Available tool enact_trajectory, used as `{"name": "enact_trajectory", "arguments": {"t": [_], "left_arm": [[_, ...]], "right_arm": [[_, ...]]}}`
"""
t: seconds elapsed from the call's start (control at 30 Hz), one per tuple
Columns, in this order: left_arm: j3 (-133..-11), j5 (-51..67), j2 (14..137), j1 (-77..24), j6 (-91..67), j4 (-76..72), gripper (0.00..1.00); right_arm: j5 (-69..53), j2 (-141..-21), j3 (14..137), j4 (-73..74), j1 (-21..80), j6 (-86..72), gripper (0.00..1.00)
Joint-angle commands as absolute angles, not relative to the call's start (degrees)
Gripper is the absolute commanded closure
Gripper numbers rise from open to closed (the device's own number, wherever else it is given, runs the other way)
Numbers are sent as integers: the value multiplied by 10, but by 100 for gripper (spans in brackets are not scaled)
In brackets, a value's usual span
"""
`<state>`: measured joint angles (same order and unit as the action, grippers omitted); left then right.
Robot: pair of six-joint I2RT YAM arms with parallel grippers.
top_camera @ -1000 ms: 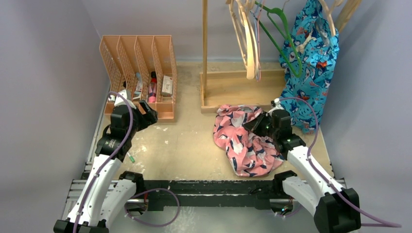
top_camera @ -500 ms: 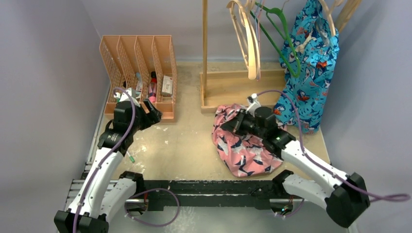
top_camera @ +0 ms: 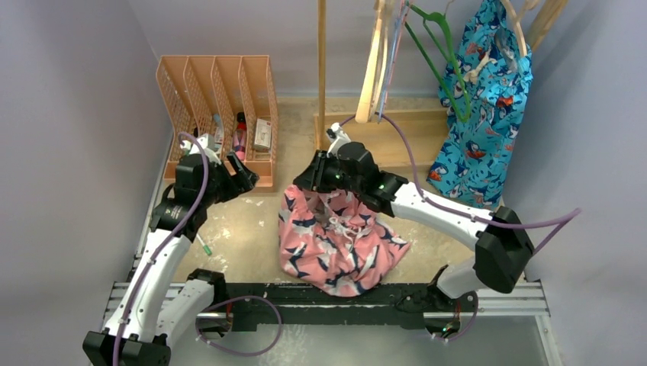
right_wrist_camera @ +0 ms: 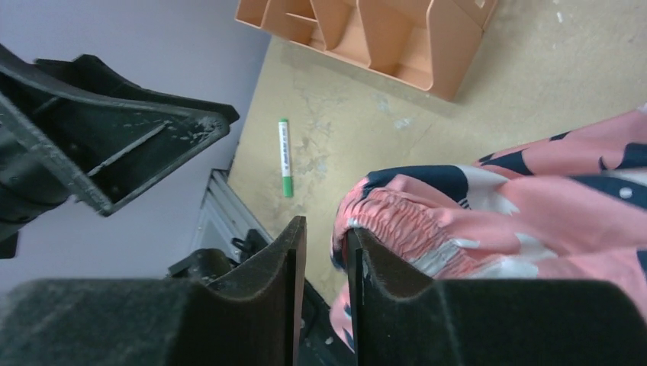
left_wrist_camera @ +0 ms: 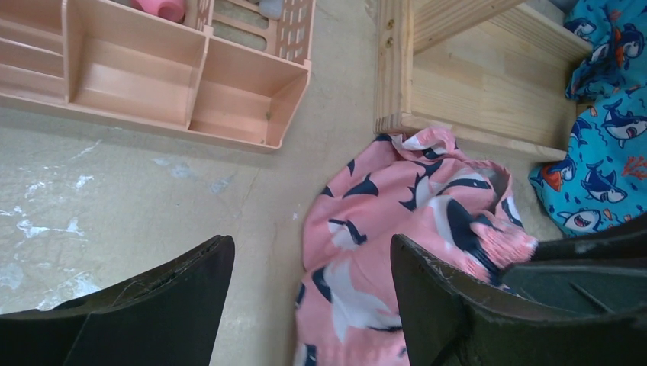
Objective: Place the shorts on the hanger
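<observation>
Judged the print on the green marker (right_wrist_camera: 284, 156), lying ahead-left of the right claw (right_wrist_camera: 326, 229), too small to read. Recorded that claw narrowed to a slit against the bunched waistband of the shorts (right_wrist_camera: 534, 198), grip impossible to confirm, and the left claw (left_wrist_camera: 310, 248) spread wide and empty, facing the shorts and the peach organiser (left_wrist_camera: 183, 84). Noted the hanger (top_camera: 430, 69) hung well beyond the right claw, beside pale wooden hangers (top_camera: 372, 69).

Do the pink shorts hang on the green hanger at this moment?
No, the shorts lie on the table, and the green hanger hangs apart from them at the back.
</observation>
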<state>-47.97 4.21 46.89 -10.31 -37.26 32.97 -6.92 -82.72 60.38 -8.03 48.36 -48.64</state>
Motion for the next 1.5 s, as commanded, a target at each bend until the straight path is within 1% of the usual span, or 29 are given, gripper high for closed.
{"name": "enact_trajectory", "arguments": {"t": [0.0,0.13,0.3,0.47,0.6,0.77,0.97,1.1,1.23,1.33,1.47], "left_arm": [[-500,87,471,-105,-361,330,27],[-486,128,481,-105,-352,309,28],[-484,121,502,-116,-343,278,30],[-478,69,523,-148,-329,238,35],[-444,69,530,-169,-310,183,41],[-414,65,589,-201,-310,146,42],[-392,54,654,-252,-321,93,43],[-389,40,681,-266,-323,59,43],[-403,42,700,-275,-321,71,43],[-398,19,695,-284,-317,78,43],[-396,-4,695,-284,-318,74,43]], "right_arm": [[-41,-833,630,-73,487,-465,67],[-37,-796,600,-57,491,-467,58],[-8,-732,551,-8,495,-473,54],[5,-669,492,32,498,-488,53],[25,-617,459,64,498,-495,52],[54,-559,431,85,498,-498,52],[66,-533,418,98,498,-492,52],[74,-515,402,105,498,-488,51],[77,-497,386,105,498,-485,51],[79,-495,379,97,498,-481,51],[45,-503,359,42,499,-452,51]]}}
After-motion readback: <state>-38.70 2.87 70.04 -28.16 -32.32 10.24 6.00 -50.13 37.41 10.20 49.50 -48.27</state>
